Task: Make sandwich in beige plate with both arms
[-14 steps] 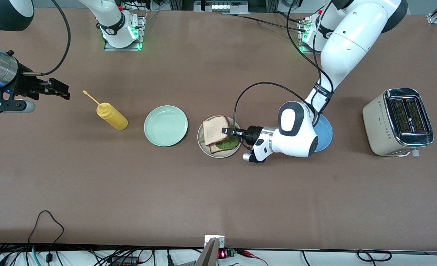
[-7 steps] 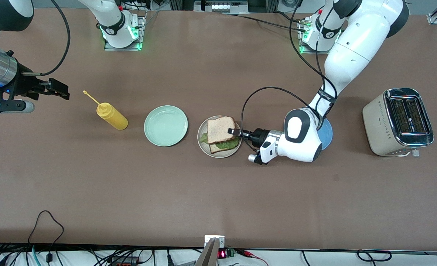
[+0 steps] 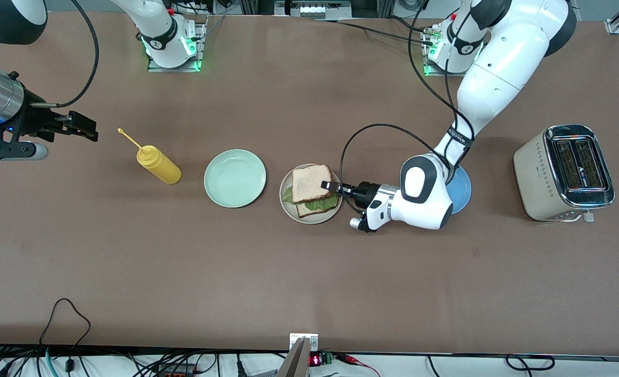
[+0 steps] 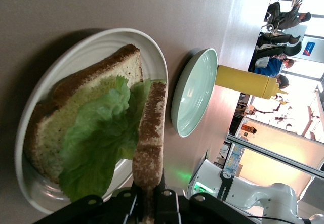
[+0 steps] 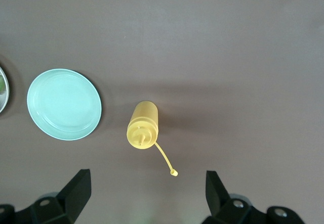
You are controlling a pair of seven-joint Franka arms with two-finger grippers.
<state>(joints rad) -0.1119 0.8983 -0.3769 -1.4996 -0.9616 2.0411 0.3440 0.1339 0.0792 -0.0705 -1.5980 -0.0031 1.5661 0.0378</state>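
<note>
Left gripper [image 3: 331, 186] grips the top bread slice [image 3: 312, 183] by its edge over the lettuce [image 4: 96, 138] and lower slice [image 4: 81, 107] on the beige plate [image 3: 288, 207], evidently to cap the sandwich; right gripper [image 5: 147, 191] waits, fingers spread, over the mustard bottle [image 3: 157, 164].

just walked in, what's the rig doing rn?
It's building a sandwich on the beige plate. The left gripper is shut on the edge of the top bread slice, holding it over the lettuce and the bottom slice already on that plate; it hasn't let go. The right arm waits with its gripper open, above the yellow squeeze bottle. The mint-green plate beside the sandwich holds nothing.
</note>
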